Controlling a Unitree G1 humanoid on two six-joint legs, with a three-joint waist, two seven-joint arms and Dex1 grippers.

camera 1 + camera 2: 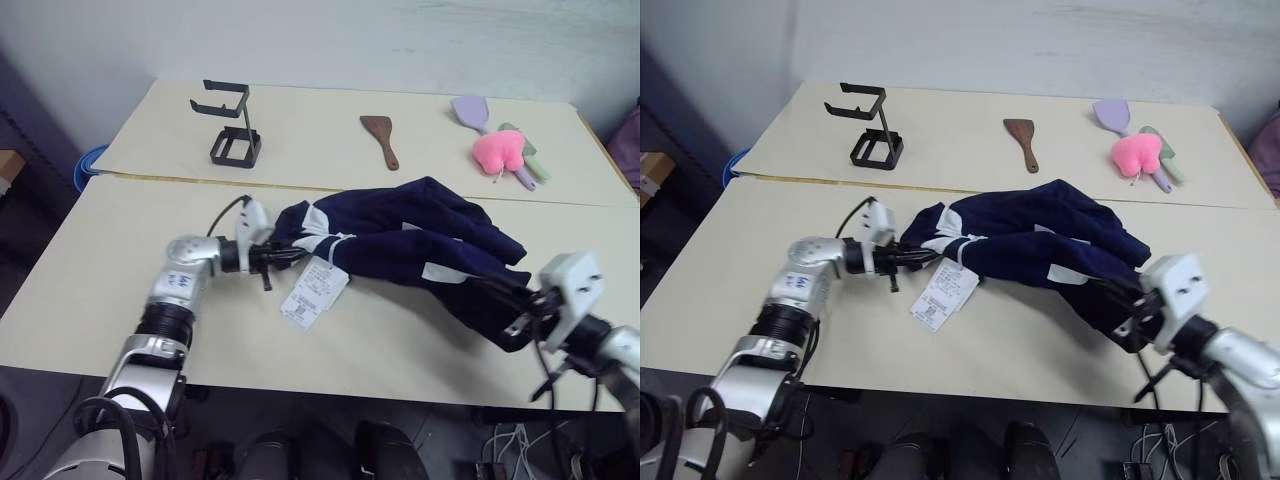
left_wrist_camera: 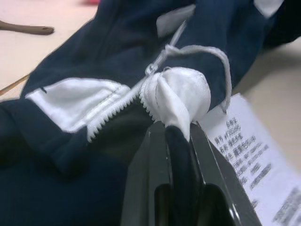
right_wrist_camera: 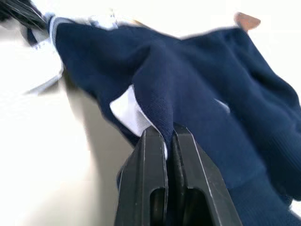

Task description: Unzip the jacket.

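The dark navy jacket [image 1: 410,245] lies bunched on the near table, stretched between my two grippers. Its white paper hang tag [image 1: 315,290] rests on the tabletop by the collar end. My left gripper [image 1: 285,255] is shut on the white collar fabric [image 2: 181,94], right beside the top of the white zipper [image 2: 117,110]. At the jacket's other end, near the table's front right, my right gripper [image 1: 515,310] is shut on a fold of navy fabric [image 3: 160,103] next to a white patch [image 3: 127,110]. That end is lifted slightly off the table.
On the far table stand a black wire stand [image 1: 232,125], a brown wooden spatula [image 1: 380,138], a purple spatula [image 1: 470,110] and a pink plush toy [image 1: 500,150]. A seam [image 1: 200,181] divides the two tables. A blue object [image 1: 88,165] sits past the left edge.
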